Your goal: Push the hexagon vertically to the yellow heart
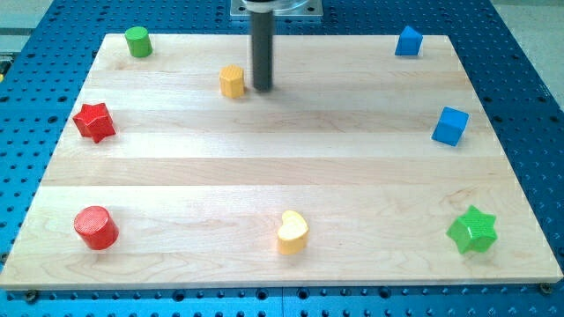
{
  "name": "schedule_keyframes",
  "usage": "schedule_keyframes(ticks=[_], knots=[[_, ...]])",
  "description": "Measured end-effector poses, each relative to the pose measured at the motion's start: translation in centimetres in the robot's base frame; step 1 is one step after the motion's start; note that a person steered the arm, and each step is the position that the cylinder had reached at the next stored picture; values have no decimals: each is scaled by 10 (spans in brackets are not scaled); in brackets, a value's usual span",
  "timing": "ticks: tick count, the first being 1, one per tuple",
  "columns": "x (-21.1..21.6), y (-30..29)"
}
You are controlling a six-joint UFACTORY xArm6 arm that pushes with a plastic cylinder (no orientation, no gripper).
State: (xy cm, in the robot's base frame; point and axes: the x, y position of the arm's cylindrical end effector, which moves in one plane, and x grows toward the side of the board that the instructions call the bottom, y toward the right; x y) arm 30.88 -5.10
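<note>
Wooden board [264, 176] — my tip [263, 88] beside yellow hexagon [232, 81].

One cam, high front view, angled down over whole board [282, 167]

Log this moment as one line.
my tip: just right of yellow hexagon, gap unclear | yellow heart: near view's bottom, slightly right | push: not yet done

Wooden board [282, 167] on blue table [529, 35] carries eight coloured blocks.
</note>
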Motion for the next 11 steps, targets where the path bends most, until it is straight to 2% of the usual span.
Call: schedule_keyframes(ticks=[1, 2, 3, 4, 5, 6, 7, 8, 9, 10, 11], knots=[[19, -70], [37, -37], [-10, -66], [-39, -147], [25, -129], [28, -39], [11, -102], [-20, -13], [27, 34], [82, 54], [54, 91]])
